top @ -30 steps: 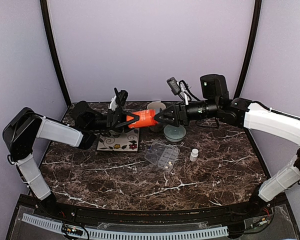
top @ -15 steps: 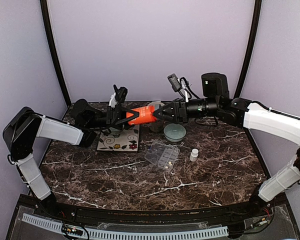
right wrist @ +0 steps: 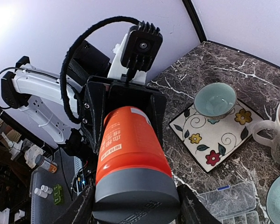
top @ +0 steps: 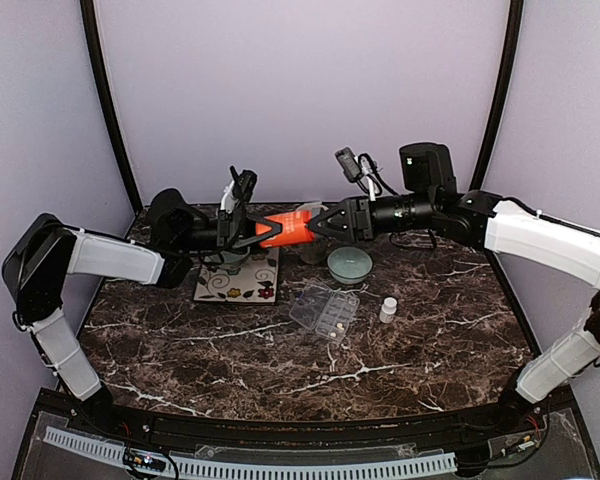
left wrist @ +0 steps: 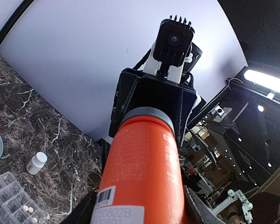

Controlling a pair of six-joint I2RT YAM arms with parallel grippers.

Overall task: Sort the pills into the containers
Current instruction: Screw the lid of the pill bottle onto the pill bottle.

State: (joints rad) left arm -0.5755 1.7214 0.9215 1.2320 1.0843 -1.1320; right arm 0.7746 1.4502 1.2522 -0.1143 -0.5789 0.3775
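Observation:
An orange bottle (top: 283, 232) with a grey cap (right wrist: 136, 189) hangs lying in the air above the table's back, between both arms. My left gripper (top: 259, 237) (left wrist: 137, 207) is shut on its orange body (left wrist: 142, 172). Facing it, my right gripper (top: 317, 226) (right wrist: 136, 207) is shut on the capped end. The clear pill box (top: 323, 310) (left wrist: 7, 196) lies open on the marble at mid-table, below the bottle. A few pale pills (top: 332, 326) (left wrist: 28, 211) sit in its compartments. The box's edge (right wrist: 233, 200) also shows in the right wrist view.
A small white bottle (top: 388, 309) (left wrist: 36, 163) stands right of the box. One pale green bowl (top: 350, 264) sits behind the box, another (right wrist: 215, 99) on a flowered tile (top: 242, 283) (right wrist: 214, 137). A mug (right wrist: 277, 133) stands at the back.
Both grippers have carried the orange bottle a little up. Things on the table have not moved.

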